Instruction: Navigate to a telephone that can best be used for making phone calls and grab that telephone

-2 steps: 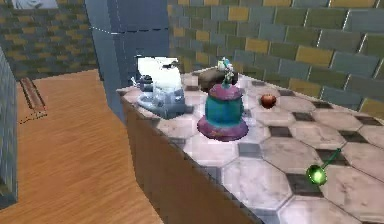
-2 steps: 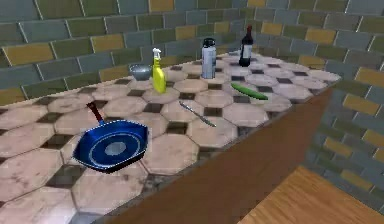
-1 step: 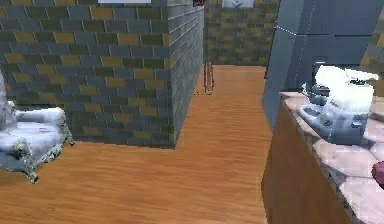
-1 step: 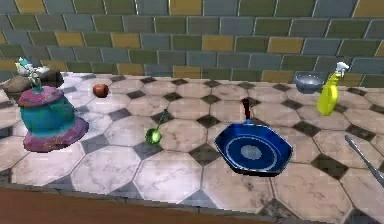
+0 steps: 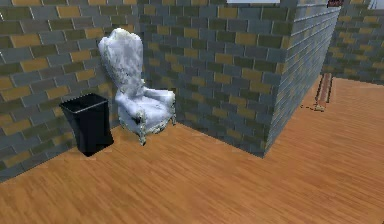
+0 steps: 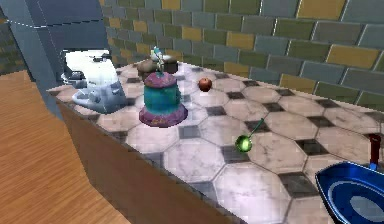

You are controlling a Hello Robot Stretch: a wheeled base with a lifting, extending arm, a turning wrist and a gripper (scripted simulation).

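Pan: cut off by the arm side view's right and bottom edges, its handle pointing up at the right edge. Counter runs out of the picture at right and bottom. Small green blob on it: I cannot name it. White heap at the counter's far corner: shape unclear. Forward view, thin reddish frame by the far wall: too small to tell.

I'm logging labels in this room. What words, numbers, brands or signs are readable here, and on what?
None can be read.
The white armchair and black bin carry no lettering, nor does the brick wall.
On the tiled counter, the teal jar-like thing, the red ball and the blue pan bear no legible marks; any print there is too small to tell.
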